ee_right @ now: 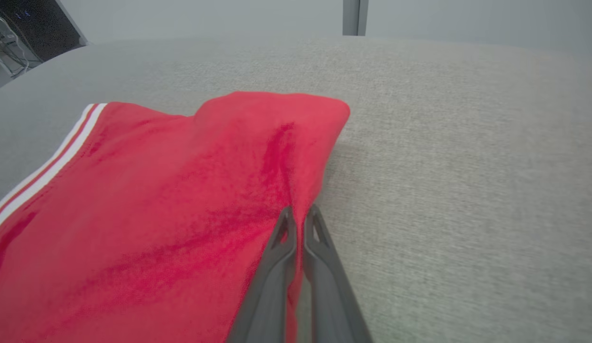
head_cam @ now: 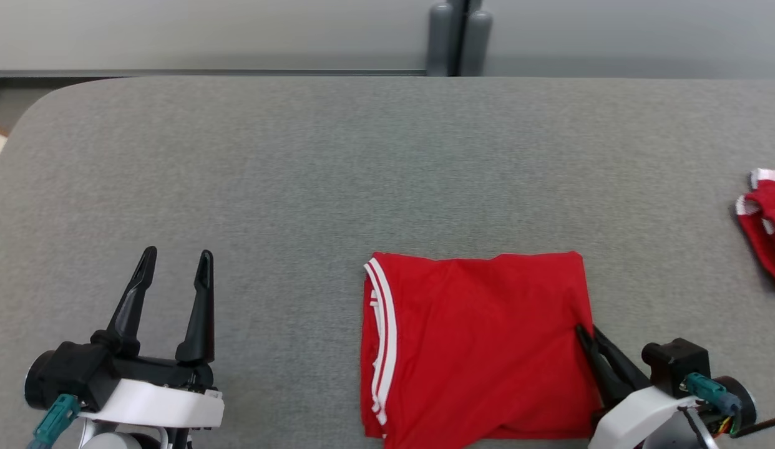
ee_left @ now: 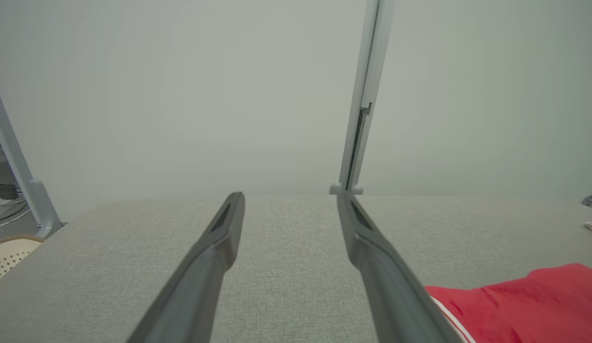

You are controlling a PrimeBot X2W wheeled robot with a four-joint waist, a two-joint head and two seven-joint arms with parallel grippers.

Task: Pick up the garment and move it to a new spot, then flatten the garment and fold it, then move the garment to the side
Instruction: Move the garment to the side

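The fingers of the right gripper pinch closed on the right edge of the folded red garment. It lies at the front of the table, its long axis left-right and its white-striped hem pointing left. The fingers of the left gripper are spread and hold nothing. Another red garment lies far right.

Far and left desk left bare, clear lane seen between left claw and red garment, right edge blocked by 1 other red cloth, grey post set behind far edge.
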